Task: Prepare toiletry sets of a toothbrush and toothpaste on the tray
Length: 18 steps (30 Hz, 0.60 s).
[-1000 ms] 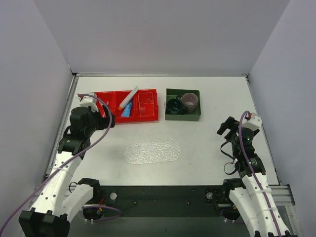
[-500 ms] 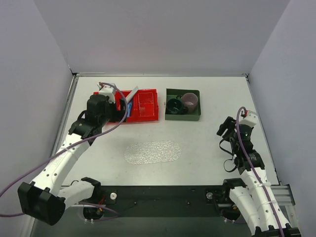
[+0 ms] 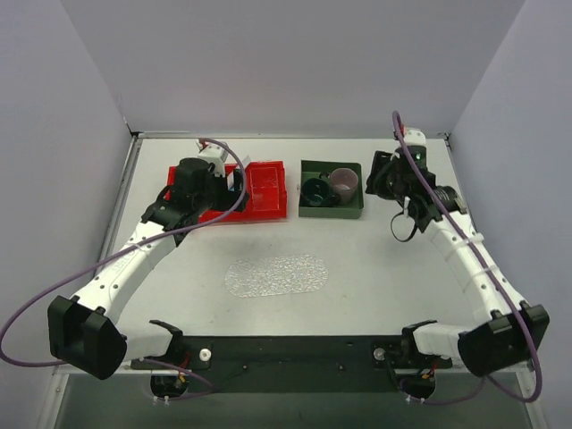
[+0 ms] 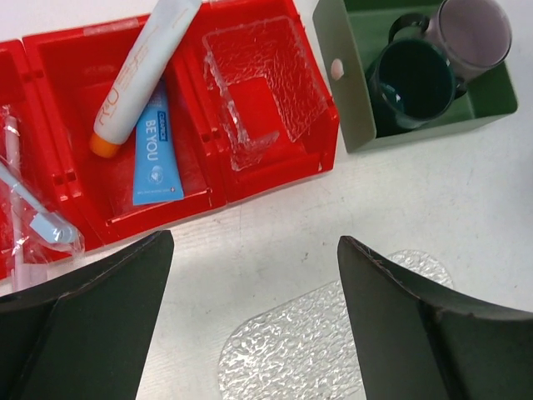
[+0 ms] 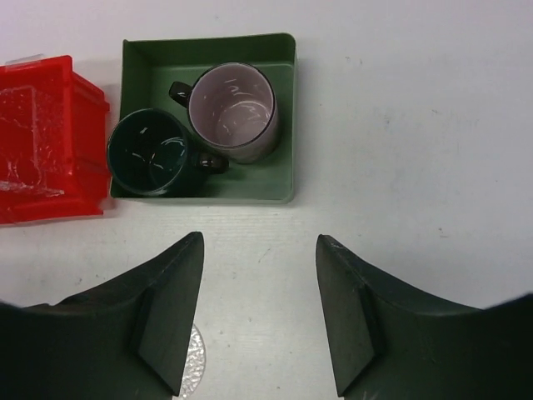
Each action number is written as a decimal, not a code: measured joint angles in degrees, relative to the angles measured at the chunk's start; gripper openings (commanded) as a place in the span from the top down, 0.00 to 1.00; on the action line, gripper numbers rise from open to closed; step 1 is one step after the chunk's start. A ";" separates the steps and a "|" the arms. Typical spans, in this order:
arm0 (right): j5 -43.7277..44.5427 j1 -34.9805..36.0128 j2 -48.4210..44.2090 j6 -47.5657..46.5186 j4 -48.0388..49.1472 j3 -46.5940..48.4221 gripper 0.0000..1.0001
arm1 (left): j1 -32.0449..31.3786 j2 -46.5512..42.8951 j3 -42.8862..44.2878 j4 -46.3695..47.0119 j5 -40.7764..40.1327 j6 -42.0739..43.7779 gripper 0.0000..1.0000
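toothpaste (image 4: 141, 75) in red bin (image 4: 71, 125) (middle compartment), tray (image 4: 333, 350) apart

The clear oval plastic tray (image 4: 291, 350) looked pebbled and glinting against the smooth, matt white table (image 5: 416, 150). Toward the table's far edge, the red three-compartment plastic bin (image 4: 275, 179) was glossy. Its right compartment held a clear insert (image 4: 262, 92) with the same pebbled texture. The white toothpaste tube (image 4: 141, 75) seemed satiny plastic, the light-blue one (image 4: 158, 158) slick and printed. Crinkled clear film (image 4: 37, 225) filled the left compartment. The green square bin (image 5: 283, 167) was matt plastic. Its dark green mug (image 5: 150, 158) and pale mauve mug (image 5: 233, 112) shone.
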 measured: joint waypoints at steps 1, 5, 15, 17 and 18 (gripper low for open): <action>0.00 -0.02 2.97 0.00 -1.33 2.97 0.50 | -0.11 -0.09 -0.74 -0.09 -0.02 0.28 0.09; -0.59 -0.31 14.36 -0.07 -5.66 12.35 0.53 | -1.33 -0.07 -1.79 -0.66 -0.13 1.29 0.09; -7.10 -3.74 34.23 2.12 -9.07 23.89 0.62 | -1.86 -2.12 -1.86 -0.52 0.02 3.39 0.09; -7.30 -4.20 36.70 2.69 -9.07 24.72 0.63 | -1.88 -3.06 -1.88 -0.44 0.02 3.78 0.09; -7.39 -4.37 37.79 2.86 -9.27 25.14 0.63 | -1.86 -3.48 -1.88 -0.33 0.04 4.00 0.09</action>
